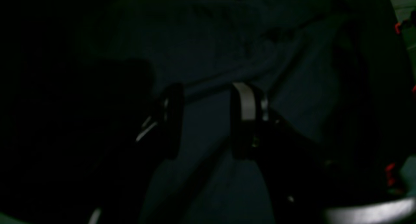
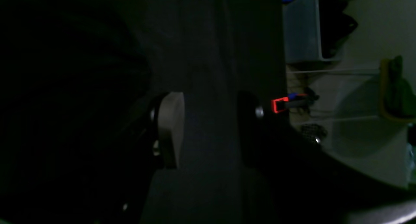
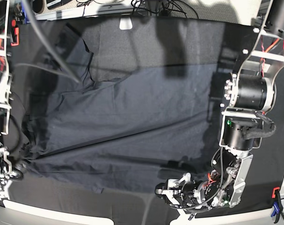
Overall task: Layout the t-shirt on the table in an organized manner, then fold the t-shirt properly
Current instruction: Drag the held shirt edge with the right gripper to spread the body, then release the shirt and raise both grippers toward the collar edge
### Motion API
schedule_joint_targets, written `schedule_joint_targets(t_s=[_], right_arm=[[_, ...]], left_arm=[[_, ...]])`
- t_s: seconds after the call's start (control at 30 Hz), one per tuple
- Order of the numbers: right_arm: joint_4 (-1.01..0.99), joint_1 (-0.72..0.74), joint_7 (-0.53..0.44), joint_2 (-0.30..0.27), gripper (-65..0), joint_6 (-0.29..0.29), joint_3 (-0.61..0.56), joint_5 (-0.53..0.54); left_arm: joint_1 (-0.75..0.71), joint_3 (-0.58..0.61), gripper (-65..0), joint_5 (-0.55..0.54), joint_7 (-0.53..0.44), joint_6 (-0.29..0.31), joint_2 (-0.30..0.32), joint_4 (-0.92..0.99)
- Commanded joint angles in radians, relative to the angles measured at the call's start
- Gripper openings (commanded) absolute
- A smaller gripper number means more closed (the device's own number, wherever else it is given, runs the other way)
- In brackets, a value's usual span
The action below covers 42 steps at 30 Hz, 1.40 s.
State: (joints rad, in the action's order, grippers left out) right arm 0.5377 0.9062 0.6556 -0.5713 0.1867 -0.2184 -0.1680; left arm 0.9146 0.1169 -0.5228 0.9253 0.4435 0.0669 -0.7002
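Navy-grey cotton, the t-shirt [image 3: 123,136], lies spread across the middle of the counter [image 3: 156,42], long axis running side to side in the base view, hem edge toward the right side. I see creases crossing it diagonally and bunching at its far-left end.

Left hand [image 1: 208,120]: fingers apart, nothing between them, hovering well above shirt fabric by the near side edge. Right hand [image 2: 211,130]: fingers also spread, empty, with dark cloth beneath and a red clamp [image 2: 279,104] just beyond; I cannot tell whether that cloth is shirt or counter cover.

Judgement: the layout is not finished. The shirt lies ahead of the left hand's fingers.
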Motion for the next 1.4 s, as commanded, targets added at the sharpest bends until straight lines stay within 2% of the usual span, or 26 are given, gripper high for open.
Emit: schedule_joint_targets(t_s=[0.0,0.17,0.3,0.43,0.5,0.57,0.63,0.7,0.83,1.03,1.17,1.23,1.37], right_arm=[[0.019,0.039,-0.034,-0.014,-38.9,0.0,-0.013,0.017],[0.019,0.041,-0.08,-0.016,-38.9,0.005,-0.034,0.174],[0.019,0.04,-0.052,-0.012,-38.9,0.017,-0.034,0.24],[0.019,0.038,-0.002,-0.008,-38.9,0.154,-0.034,0.263],[0.019,0.038,0.0,-0.008,-38.9,0.208,-0.034,0.287],[0.025,0.038,0.0,-0.008,-39.0,0.286,-0.034,0.316],[0.054,0.029,0.031,-0.009,-39.0,0.324,-0.034,0.371],[0.114,0.002,0.069,-0.011,-39.0,0.334,-0.034,0.417],[0.312,-0.11,0.103,-0.039,-39.0,0.334,-0.029,0.496],[0.689,-0.346,0.208,-0.108,-39.0,0.329,0.078,0.659],[0.95,-0.542,0.28,-0.113,-39.0,0.33,0.229,0.67],[1.088,-0.65,0.297,-0.113,-39.0,0.33,0.302,0.67],[1.351,-0.885,0.323,-0.112,-39.0,0.33,0.431,0.663]], left_arm=[[0.044,-0.003,-43.0,0.027,-0.031,0.026,0.0,-0.018],[0.044,-0.003,-43.0,0.247,-0.113,0.066,0.0,-0.018],[0.043,-0.003,-43.0,0.271,-0.107,0.085,0.0,-0.018],[0.043,-0.003,-43.1,0.268,-0.103,0.105,0.001,-0.025],[0.039,-0.003,-43.1,0.268,-0.103,0.136,0.0,-0.035],[0.02,-0.003,-43.0,0.267,-0.088,0.137,0.002,-0.071],[-0.015,-0.003,-43.1,0.249,-0.069,0.137,0.012,-0.13],[-0.067,-0.003,-43.1,0.23,-0.062,0.137,0.034,-0.216],[-0.213,-0.003,-43.1,0.217,-0.062,0.124,0.117,-0.45],[-0.465,-0.004,-43.0,0.1,-0.059,0.017,0.295,-0.822],[-0.635,-0.004,-43.0,0.039,-0.059,-0.032,0.421,-1.069],[-0.719,-0.004,-43.0,0.049,-0.059,-0.059,0.472,-1.185],[-0.882,-0.004,-43.0,0.116,-0.058,-0.067,0.537,-1.36]])
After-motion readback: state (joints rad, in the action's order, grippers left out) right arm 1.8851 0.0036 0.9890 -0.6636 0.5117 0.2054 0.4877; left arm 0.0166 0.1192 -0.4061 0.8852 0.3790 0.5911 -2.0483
